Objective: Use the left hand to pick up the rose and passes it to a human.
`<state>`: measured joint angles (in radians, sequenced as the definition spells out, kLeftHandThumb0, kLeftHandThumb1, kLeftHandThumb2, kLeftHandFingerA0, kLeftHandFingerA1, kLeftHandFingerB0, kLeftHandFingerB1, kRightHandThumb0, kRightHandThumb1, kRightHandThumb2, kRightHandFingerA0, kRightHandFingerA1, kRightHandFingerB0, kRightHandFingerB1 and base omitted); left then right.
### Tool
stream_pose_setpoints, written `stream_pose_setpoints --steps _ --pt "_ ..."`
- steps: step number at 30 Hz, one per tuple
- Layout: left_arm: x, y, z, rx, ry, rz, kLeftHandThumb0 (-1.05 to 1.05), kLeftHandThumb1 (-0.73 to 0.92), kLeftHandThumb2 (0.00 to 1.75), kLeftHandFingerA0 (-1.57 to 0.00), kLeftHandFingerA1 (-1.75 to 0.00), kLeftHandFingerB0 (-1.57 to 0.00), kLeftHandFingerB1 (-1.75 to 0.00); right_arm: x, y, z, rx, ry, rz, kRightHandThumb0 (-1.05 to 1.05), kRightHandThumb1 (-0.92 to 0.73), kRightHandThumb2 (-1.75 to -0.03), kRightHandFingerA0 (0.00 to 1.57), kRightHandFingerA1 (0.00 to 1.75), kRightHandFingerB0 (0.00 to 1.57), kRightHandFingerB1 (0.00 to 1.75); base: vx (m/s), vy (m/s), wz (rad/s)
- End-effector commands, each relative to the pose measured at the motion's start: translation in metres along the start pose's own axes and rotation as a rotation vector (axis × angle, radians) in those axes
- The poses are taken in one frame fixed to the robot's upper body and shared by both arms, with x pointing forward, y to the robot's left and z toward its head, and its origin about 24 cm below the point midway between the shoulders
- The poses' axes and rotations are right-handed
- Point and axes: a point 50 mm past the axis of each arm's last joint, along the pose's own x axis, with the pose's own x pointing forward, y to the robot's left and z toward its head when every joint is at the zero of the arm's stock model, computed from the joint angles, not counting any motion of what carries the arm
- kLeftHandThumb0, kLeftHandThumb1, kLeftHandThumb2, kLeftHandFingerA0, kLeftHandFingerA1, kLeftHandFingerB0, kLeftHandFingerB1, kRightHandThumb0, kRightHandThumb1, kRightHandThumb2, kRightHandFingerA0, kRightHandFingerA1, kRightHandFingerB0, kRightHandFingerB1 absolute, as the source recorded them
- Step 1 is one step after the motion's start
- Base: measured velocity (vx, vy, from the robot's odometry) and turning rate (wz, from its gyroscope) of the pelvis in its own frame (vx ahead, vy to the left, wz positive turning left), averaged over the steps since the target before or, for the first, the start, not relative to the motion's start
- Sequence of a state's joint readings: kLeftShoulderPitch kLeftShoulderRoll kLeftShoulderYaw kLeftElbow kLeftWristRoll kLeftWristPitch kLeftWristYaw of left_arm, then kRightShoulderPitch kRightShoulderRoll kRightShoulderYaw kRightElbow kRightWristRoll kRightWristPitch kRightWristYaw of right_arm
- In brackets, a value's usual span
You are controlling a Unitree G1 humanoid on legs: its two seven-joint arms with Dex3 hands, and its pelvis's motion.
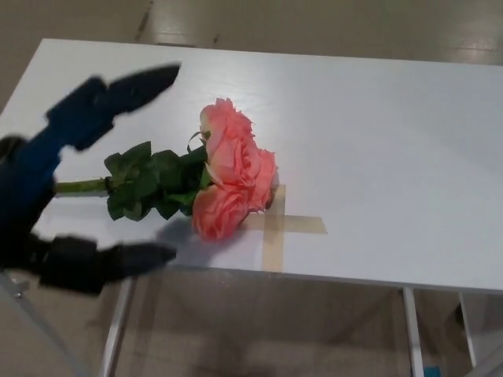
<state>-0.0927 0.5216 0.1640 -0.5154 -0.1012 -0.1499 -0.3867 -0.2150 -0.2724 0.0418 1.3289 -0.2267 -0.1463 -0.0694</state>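
— So, what is on the big white flat table (377, 141)?

— A bunch of pink roses with dark green leaves and a thin green stem (200, 182). It lies flat on its side, near the front edge of the table. The pink flower heads point to the right and the stem points to the left.

— Is anything under the flowers?

— Yes. A cross of pale yellow sticky tape (287, 226) is stuck on the table top. The lowest flower lies on the left end of the cross.

— Where is the robot's black left hand (59, 188)?

— It comes in from the left side of the picture (it looks blurry). It is wide open. One finger (134, 85) reaches out above the leaves, and another one (126, 259) sticks out low down, by the table's front edge. The stem and the leaves lie in the gap between them.

— Is the hand holding the roses?

— No. The fingers are spread far apart and they pinch nothing. The roses just lie on the table. The far end of the stem is hidden behind the hand.

— Can you see the right hand?

— No, it does not show.

— What is below the table?

— A light metal table leg (410, 334) and a tan floor (259, 330).
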Motion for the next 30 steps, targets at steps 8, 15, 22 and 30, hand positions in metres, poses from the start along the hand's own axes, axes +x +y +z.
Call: stream_pose_setpoints --steps 8,15,22,30 --pt "0.065 -0.014 -0.089 0.24 0.493 -0.035 -0.49 0.33 0.71 0.0 -0.12 -0.06 -0.25 -0.001 -0.002 -0.008 -0.016 0.035 0.016 -0.41 -0.67 -0.6 0.68 0.45 0.52 0.4 0.0 0.0 0.0" --pt "0.078 -0.021 -0.107 0.296 0.613 -0.091 -0.49 0.34 0.7 0.0 -0.09 -0.08 -0.24 0.0 -0.004 -0.005 -0.017 0.033 0.016 -0.41 -0.67 -0.6 0.68 0.46 0.52 0.4 0.0 0.0 0.0" --pt "0.072 -0.031 -0.133 0.364 0.738 -0.191 -0.48 0.33 0.7 0.0 -0.09 -0.05 -0.23 -0.001 -0.002 -0.008 -0.015 0.038 0.021 -0.41 -0.67 -0.6 0.68 0.46 0.52 0.4 0.0 0.0 0.0" --pt "0.067 -0.035 -0.141 0.485 0.763 -0.259 -0.48 0.33 0.71 0.0 -0.13 -0.02 -0.24 -0.001 -0.002 -0.009 -0.018 0.047 0.023 -0.41 -0.67 -0.6 0.69 0.46 0.54 0.4 0.0 0.0 0.0"
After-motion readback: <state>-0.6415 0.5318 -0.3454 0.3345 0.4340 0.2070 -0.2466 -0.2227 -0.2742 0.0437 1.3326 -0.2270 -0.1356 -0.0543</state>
